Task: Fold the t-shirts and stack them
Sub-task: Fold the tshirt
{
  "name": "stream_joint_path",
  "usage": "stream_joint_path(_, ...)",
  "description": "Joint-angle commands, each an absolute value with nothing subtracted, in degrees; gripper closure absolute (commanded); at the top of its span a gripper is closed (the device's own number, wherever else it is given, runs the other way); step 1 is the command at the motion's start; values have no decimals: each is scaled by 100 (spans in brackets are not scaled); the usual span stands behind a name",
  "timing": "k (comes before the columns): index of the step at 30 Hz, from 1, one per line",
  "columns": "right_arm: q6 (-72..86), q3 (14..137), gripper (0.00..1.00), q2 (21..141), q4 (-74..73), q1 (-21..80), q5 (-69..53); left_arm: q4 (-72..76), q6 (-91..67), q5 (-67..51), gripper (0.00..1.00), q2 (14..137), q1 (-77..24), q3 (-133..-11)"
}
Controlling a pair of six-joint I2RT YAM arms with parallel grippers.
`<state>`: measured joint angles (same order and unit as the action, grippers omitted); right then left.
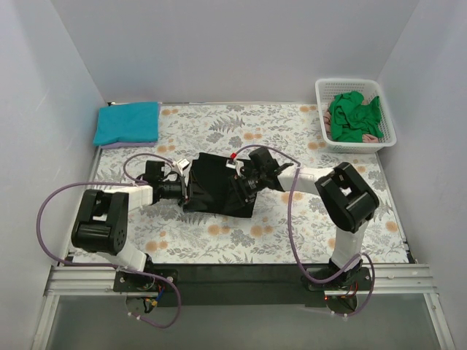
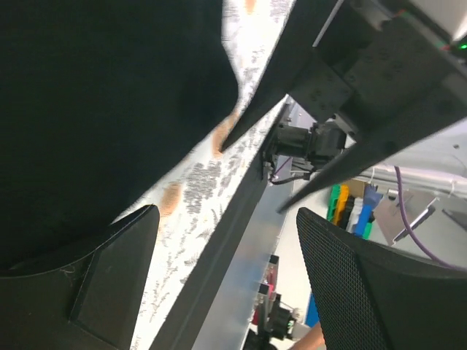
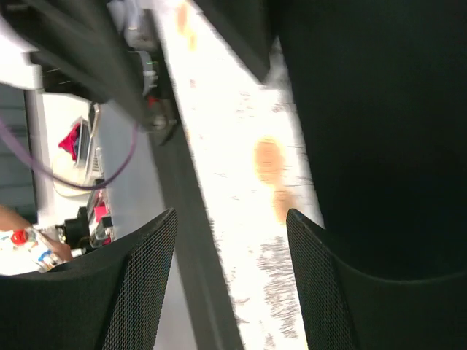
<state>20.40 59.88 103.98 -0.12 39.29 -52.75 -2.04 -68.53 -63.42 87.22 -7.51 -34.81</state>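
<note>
A large black t-shirt [image 1: 219, 191] lies partly folded in the middle of the fern-print table cover [image 1: 292, 124]. My left gripper [image 1: 184, 191] is at its left edge, low and turned sideways. In the left wrist view the gripper [image 2: 226, 277] is open with nothing between its fingers, and the black cloth [image 2: 102, 109] fills the upper left. My right gripper [image 1: 244, 184] is over the shirt's right part. In the right wrist view it [image 3: 230, 284] is open and empty, with black cloth [image 3: 379, 109] on the right. A folded teal shirt [image 1: 128, 122] lies on a lavender one [image 1: 109, 145] at the back left. A green shirt and dusty-pink cloth lie in the basket.
The white lattice basket [image 1: 387, 135] stands at the back right corner. Grey walls close off the left, back and right sides. The table's dark front edge [image 1: 233, 273] and metal rail run between the two arm bases. Purple cables loop off both arms.
</note>
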Motion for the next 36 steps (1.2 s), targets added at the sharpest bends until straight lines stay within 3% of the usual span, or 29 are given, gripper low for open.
stream_joint_path(1,1864,5994,32,10924,105,3788,-5133,-35,-6742,-6179,25,9148,-773,-3559)
stream_joint_path(8,1241,5792,35,11276,-447,3323,-4896,-465,-6223,-5572,25,9879,-642,-3726)
stream_joint_path(15,607,5704,37,10821,-1186,3094,-5368,-729,-6108,-5994,27,9388,-571,-3718)
stream_joint_path(18,19,5774,39,10478,-1633,3076,-5327,-729,-6196,-6695,31,9116,-554,-3866)
stream_joint_path(20,-411,6219,40,10371,-1924,2998,-5326,-808,-6188,-7230,32,9001,-650,-4199)
stream_joint_path(25,-237,7583,40,10713,-2030,2558,-5283,-967,-6161,-6883,32,9429,-694,-5922)
stream_joint_path(30,87,8935,42,11801,-2004,2382,-5019,252,-6828,-6223,32,10404,-694,-6625)
stream_joint_path(36,554,9351,43,12611,-1521,2241,-4922,843,-7276,-6205,33,11608,-694,-7154)
